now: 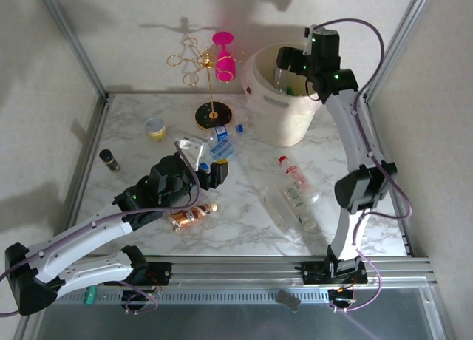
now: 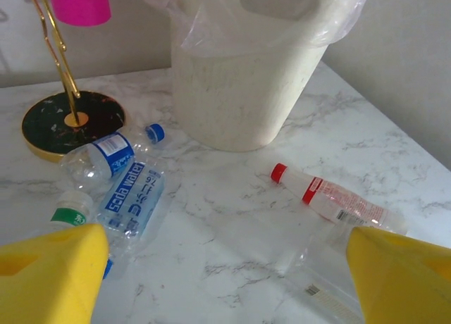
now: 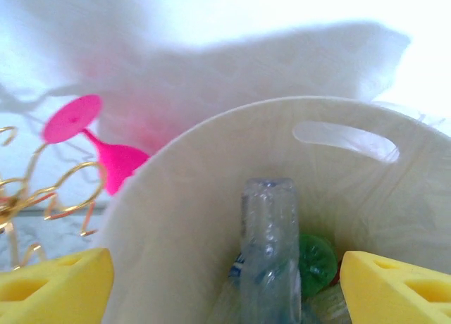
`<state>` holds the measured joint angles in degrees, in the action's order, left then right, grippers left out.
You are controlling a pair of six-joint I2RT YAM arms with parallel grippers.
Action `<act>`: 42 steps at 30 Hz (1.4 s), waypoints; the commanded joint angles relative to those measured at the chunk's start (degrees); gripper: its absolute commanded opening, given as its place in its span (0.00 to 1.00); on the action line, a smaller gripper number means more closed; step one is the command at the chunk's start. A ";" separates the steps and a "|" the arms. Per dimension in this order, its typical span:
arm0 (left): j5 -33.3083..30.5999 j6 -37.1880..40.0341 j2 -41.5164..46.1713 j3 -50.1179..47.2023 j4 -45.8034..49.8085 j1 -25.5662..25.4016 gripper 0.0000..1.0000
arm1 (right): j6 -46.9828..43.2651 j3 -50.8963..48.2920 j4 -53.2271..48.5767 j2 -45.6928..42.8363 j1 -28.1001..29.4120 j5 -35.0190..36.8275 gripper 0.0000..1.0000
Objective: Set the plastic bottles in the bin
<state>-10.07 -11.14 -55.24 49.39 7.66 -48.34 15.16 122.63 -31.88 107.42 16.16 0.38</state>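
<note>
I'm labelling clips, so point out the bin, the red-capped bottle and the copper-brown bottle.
bin (image 2: 232,91), left wrist view, front wall.
red-capped bottle (image 2: 332,202), left wrist view, labelled body.
copper-brown bottle (image 1: 190,216), top external view, mid body.

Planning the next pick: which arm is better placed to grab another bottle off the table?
Left. The left gripper, open, hovers by the loose bottles; the right gripper is up over the bin.

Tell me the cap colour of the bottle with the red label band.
Red cap, best seen in the left wrist view.
</note>
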 commanded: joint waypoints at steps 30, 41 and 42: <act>-4.58 -21.89 -18.11 0.88 41.22 0.39 0.92 | 1.61 -53.81 11.00 -46.17 22.55 3.16 0.83; -1.38 -20.21 -26.16 0.30 38.70 0.70 0.96 | 2.08 -55.96 12.69 -46.59 22.60 0.27 0.84; -0.87 -20.15 -26.68 -0.02 38.12 0.74 0.96 | 1.99 -56.07 12.73 -46.60 22.60 0.31 0.84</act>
<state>-12.29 -31.73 -80.47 50.39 46.50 -48.10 16.75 67.16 -21.56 62.02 38.30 1.43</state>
